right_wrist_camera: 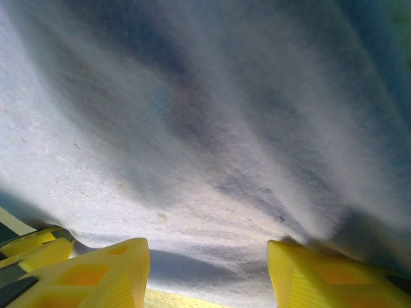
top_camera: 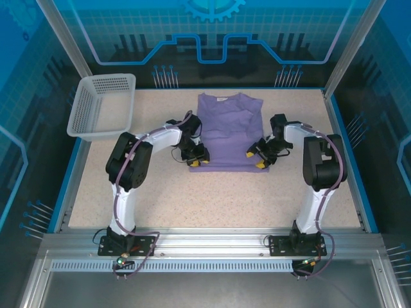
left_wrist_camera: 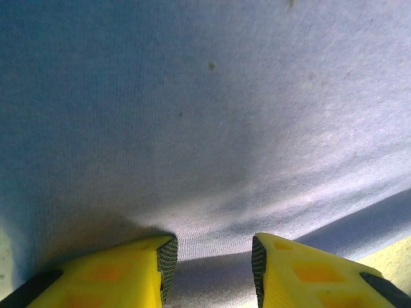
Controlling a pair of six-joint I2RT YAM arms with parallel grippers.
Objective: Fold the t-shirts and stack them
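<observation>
Far left on the table [top_camera: 225,199] sits the mesh basket [top_camera: 80,114], well apart from the work and unlikely to get in the way.

The left gripper [top_camera: 198,156] is down at the near-left corner of the lavender t-shirt [top_camera: 225,128]. From its wrist, the left gripper [left_wrist_camera: 214,247] has its jaws parted, with the shirt's near edge running between them. They look released rather than pinched on the cloth. If they close from this height, they may catch only the top layer or nothing at all, and that corner would stay behind when the arm lifts.

The t-shirt lies flat in the middle of the table toward the far side, neck away from the arms. It looks already narrowed, with cloth folded in on its right side. A rough pull could drag the whole shirt across the table, or shake that folded cloth loose.

The right gripper [top_camera: 258,158] is at the near-right corner. From its wrist, the right gripper [right_wrist_camera: 207,250] also has its jaws apart, wider than the left pair, with the cloth edge [right_wrist_camera: 212,192] just ahead of them. To my eye the main risk is a mismatch between the two grippers. If one grips before the other, or deeper, the near edge will rise crooked and the fold will land skewed. That would leave a lopsided shirt that stacks badly.
</observation>
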